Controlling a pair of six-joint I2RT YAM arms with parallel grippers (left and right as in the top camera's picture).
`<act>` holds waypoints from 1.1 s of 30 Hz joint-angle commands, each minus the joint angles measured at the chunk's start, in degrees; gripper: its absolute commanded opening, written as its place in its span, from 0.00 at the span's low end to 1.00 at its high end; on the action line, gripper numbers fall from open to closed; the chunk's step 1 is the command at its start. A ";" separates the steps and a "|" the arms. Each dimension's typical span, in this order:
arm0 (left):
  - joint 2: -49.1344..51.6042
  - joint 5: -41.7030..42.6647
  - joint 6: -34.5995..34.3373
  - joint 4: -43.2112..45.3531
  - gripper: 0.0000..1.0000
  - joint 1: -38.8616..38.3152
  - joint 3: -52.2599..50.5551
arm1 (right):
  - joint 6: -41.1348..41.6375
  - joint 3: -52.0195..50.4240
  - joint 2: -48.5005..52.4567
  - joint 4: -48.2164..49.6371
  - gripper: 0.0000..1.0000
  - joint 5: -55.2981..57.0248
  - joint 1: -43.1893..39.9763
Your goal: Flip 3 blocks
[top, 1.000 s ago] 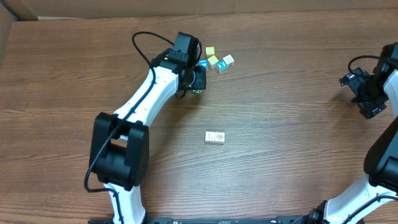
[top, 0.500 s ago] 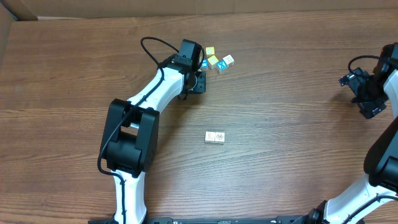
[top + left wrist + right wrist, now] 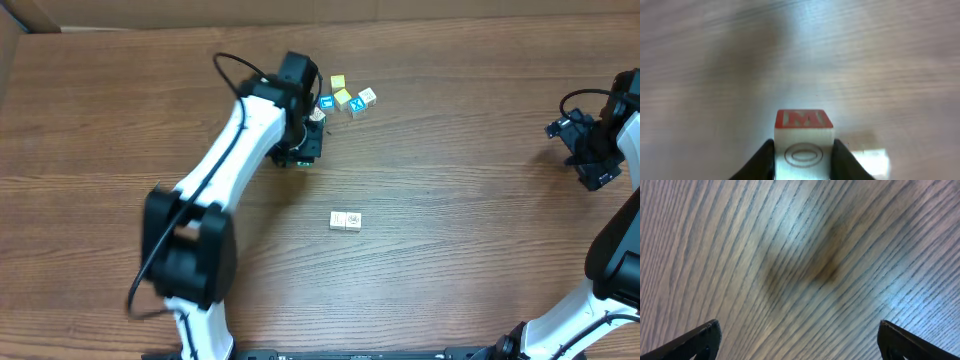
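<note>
The left gripper [image 3: 307, 142] is clenched on one block [image 3: 803, 146], just left and near of the cluster of coloured cubes [image 3: 346, 97] at the far centre of the table [image 3: 460, 270]; in the left wrist view the fingers [image 3: 763, 160] press two opposite side faces, a cream face with an oval mark is turned to the camera, and a red face bearing the letter M points away; the block is clear of the wood, and a pale patch just right of the right finger is too blurred to name; the other two blocks [image 3: 345, 221] lie side by side, touching, in the middle of the table, well apart from the gripper; the right gripper [image 3: 799, 342] hangs released over bare wood at the right edge and takes no part. The step in hand appears to be the carrying of the held block towards the near side; recommended procedure for a flip: confirm that both fingers sit square on the faces before rotating; lift only enough for the corners to pass the table; roll the wrist until a different face comes up; set the block down flat, away from the cluster, so that no neighbouring cube is knocked; release only once the underside rests fully; a grip near the block's edge could let it twist out.
</note>
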 commanded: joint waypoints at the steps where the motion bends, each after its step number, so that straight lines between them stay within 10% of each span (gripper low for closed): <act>1: -6.73 3.63 -0.48 -6.82 0.27 -0.07 2.38 | -0.17 0.87 0.15 0.15 1.00 0.57 -0.02; 25: 0.02 4.98 -4.72 -10.49 0.30 -3.54 -7.76 | -0.17 0.87 0.15 0.15 1.00 0.57 -0.02; 28: 1.03 3.76 -4.72 -9.77 0.61 -2.73 -7.74 | -0.17 0.87 0.15 0.15 1.00 0.57 -0.02; 33: 0.39 3.34 -4.74 -11.02 0.59 -0.39 -5.84 | -0.17 0.87 0.15 0.15 1.00 0.57 -0.02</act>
